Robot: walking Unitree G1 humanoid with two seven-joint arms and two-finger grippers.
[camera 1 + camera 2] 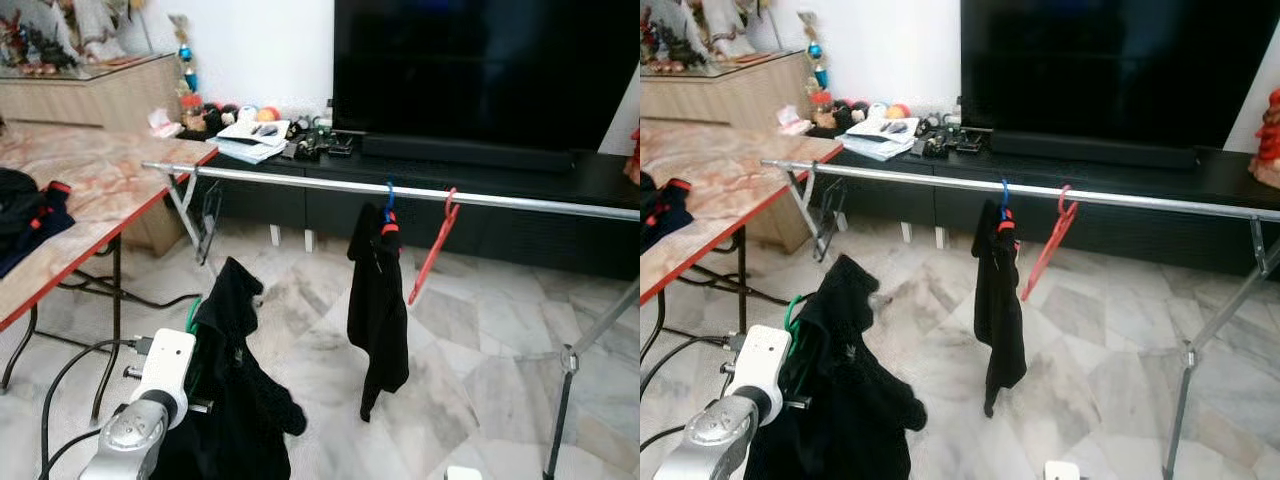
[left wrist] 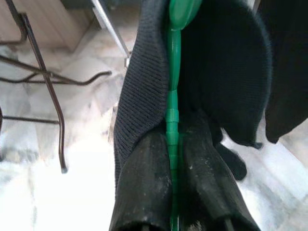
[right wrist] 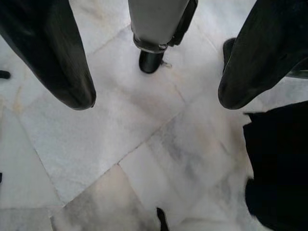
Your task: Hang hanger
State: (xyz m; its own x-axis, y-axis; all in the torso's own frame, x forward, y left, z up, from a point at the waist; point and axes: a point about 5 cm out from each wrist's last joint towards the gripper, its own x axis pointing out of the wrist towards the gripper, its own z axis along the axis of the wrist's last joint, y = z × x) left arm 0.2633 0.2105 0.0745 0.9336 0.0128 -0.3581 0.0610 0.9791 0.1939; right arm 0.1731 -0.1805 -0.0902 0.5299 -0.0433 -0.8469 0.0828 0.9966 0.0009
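Here, the left gripper (image 2: 172,159), low at the robot's left, has its two black fingers (image 2: 144,183) pressed onto the thin green plastic hanger (image 2: 172,103) carrying a black knitted garment (image 1: 235,390), below the silver metal clothes rail (image 1: 400,188). The right gripper (image 3: 154,101), fingers spread apart, points at the white marble floor (image 3: 144,139).

Rail (image 1: 300,180) runs left-right across the room w/ TV unit (image 1: 600,180) behind it. Garment (image 1: 377,300) hangs mid-rail, empty hanger (image 1: 432,255) just to its right. Table (image 1: 90,190) stands left. Near front-left, left gripper (image 2: 171,159) holds a hanger (image 2: 172,96) w/ a draped garment (image 1: 235,390), below rail.
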